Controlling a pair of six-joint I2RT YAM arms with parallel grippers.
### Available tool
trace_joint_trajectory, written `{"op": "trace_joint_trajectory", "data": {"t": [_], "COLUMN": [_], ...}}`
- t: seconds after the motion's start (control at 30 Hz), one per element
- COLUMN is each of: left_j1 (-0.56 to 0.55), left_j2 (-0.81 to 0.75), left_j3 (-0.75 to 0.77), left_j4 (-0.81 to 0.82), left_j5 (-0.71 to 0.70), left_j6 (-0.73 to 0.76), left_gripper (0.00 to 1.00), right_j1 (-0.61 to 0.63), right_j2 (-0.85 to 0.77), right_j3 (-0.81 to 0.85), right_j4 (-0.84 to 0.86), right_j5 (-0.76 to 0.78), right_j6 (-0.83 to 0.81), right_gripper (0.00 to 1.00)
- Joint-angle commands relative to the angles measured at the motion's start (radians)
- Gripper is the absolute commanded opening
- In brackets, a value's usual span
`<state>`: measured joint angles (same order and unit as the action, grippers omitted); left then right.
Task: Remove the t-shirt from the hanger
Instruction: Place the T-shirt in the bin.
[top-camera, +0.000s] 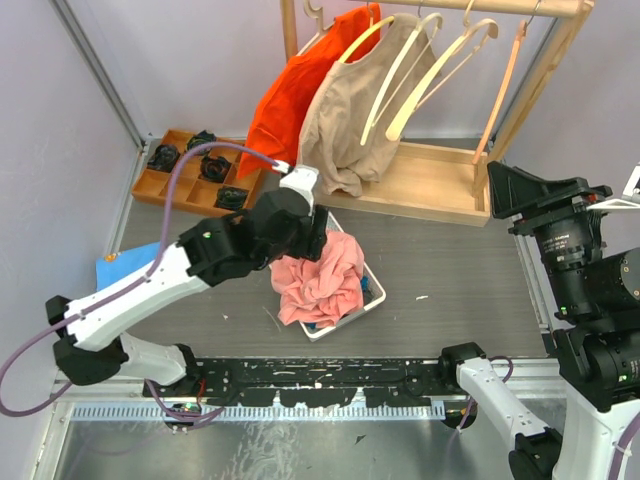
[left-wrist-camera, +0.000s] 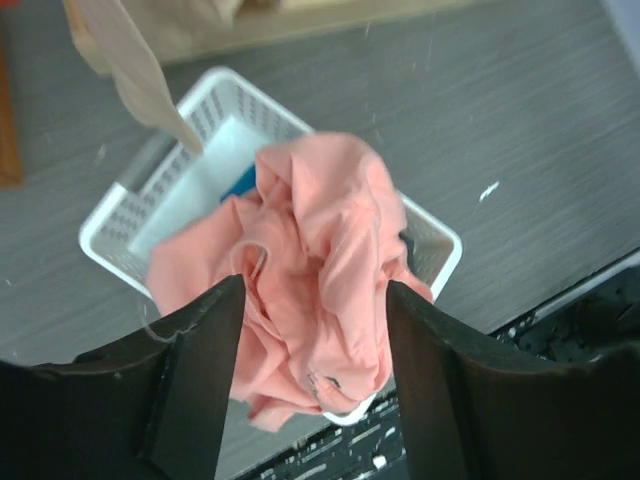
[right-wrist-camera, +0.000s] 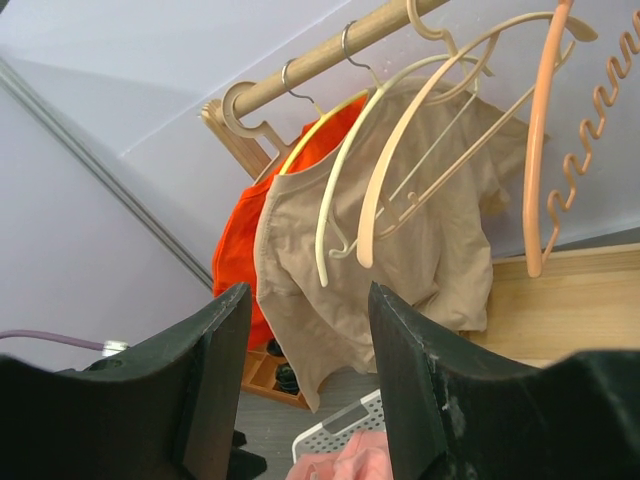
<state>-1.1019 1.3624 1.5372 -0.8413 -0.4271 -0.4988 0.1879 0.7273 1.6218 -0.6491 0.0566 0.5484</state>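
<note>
Your left gripper is hovering, jaws apart, over the pink t-shirt in the white basket. Your right gripper, jaws also apart, is facing the hanging tan t-shirt.

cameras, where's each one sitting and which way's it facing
Top external: high behind the robot, looking down on the table; left arm and right arm show, left gripper over the basket.
Left wrist: on the left arm, looking down at the pink cloth in the basket; its open fingers show.
Right wrist: on the right arm, facing up at the tan t-shirt below the rail; the open right gripper shows.
Shared: top and right wrist see the tan t-shirt.
</note>
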Motion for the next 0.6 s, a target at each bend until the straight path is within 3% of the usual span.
{"op": "trace_joint_trajectory", "data": {"t": [0.0, 0.1, 0.23, 0.57], "left_j1": [0.005, 0.038, 0.112, 0.338], "left_j2": [-0.081, -0.085, -0.057, 0.13], "left_j3": [0.075, 0.104, 0.184, 0.372], "left_j4": [0.145, 0.289, 0.344, 0.417], "left_j5": [-0.083, -0.054, 0.004, 0.184], "left_j6": [0.158, 0.258, 0.346, 0.375], "left_gripper": [0.69, 0.76, 0.8, 0.86], "right_j1": [0.002, 0.001, 0.002, 0.002], "right_j2": [0.03, 0.037, 0.047, 0.077], "right_j3": [0.0, 0.001, 0.004, 0.009], "right_j4": [0.088, 0.099, 0.115, 0.154], "right_j5": [-0.031, -0.035, -0.04, -0.082], "right_j6": [0.002, 0.001, 0.001, 0.0], "right_gripper": [0.56, 0.56, 0.56, 0.56]}}
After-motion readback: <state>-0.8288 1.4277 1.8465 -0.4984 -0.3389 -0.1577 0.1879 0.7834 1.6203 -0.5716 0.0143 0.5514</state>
